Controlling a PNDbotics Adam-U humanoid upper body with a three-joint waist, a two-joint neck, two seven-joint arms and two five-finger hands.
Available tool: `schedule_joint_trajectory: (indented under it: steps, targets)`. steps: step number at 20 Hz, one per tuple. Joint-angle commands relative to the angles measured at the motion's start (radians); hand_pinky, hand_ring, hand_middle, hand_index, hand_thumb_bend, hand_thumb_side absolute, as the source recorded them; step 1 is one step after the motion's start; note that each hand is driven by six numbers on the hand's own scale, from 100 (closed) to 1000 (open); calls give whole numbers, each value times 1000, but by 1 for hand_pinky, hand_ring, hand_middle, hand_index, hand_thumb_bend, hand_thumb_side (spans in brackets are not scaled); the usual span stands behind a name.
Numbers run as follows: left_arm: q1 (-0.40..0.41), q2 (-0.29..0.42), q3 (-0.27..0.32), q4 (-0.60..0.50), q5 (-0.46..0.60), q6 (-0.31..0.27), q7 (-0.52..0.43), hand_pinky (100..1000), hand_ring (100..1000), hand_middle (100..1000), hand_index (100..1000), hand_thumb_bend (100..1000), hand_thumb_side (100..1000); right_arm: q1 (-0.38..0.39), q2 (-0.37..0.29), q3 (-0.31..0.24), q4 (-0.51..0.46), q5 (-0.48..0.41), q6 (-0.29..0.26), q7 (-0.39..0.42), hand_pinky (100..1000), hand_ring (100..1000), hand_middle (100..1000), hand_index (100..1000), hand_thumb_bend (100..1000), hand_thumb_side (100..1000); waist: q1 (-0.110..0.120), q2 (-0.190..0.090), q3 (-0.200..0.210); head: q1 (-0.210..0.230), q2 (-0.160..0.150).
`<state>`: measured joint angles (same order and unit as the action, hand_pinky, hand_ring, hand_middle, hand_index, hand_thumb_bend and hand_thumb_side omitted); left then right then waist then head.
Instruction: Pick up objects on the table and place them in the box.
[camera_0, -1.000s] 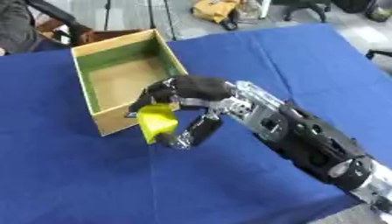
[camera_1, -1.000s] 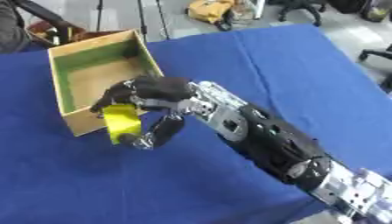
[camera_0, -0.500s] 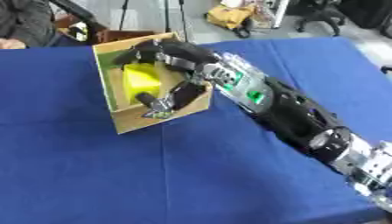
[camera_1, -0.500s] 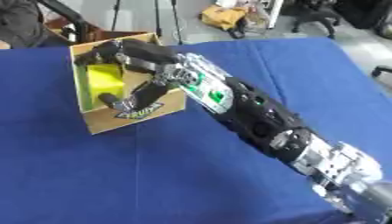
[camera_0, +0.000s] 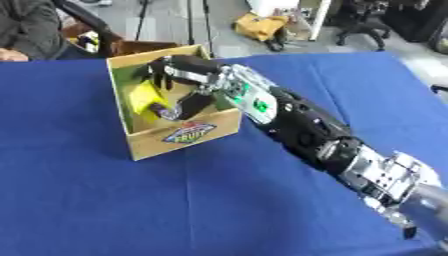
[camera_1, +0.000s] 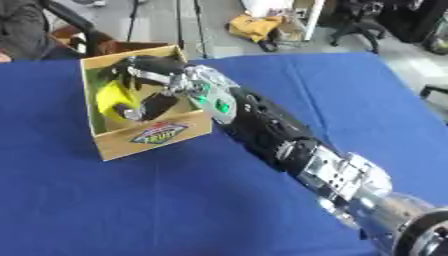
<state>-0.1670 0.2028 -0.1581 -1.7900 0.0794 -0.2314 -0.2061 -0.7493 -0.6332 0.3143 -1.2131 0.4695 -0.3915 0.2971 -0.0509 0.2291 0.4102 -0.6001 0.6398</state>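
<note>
right hand (camera_0: 179, 82) now inside box (camera_0: 188, 134), up from bench (camera_0: 175, 200) | fingers curled round yellow object (camera_0: 140, 97) | placement near; release pending | left hand unseen

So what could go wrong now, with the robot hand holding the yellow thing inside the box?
The right robot hand is curled round the yellow object inside the box, so the object isn't released yet. It might cling to the fingers and come back out. The arm also reaches over the box's right wall, so pulling back could knock or tip the box.
</note>
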Motion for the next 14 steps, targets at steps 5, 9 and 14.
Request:
schedule_joint_trajectory:
  steps: [5, 9, 14]
  targets:
    - [-11, 17, -1, -22, 9, 0, -5, 454, 742, 409, 587, 283, 846, -47, 42, -42, 285, 193, -153, -38, 646, 775, 746, 935, 100, 454, 7, -17, -12, 0, -12]
    - [-9, 17, -1, -20, 10, 0, -5, 455, 742, 409, 587, 284, 847, -50, 51, -55, 325, 246, -197, -67, 784, 971, 857, 944, 100, 551, 7, -21, -23, 2, -11]
    - [-8, 18, -1, -19, 9, 0, -7, 454, 741, 409, 587, 287, 844, -53, 45, -52, 292, 238, -196, -67, 854, 1000, 925, 947, 100, 602, 7, -27, -33, 3, -10]
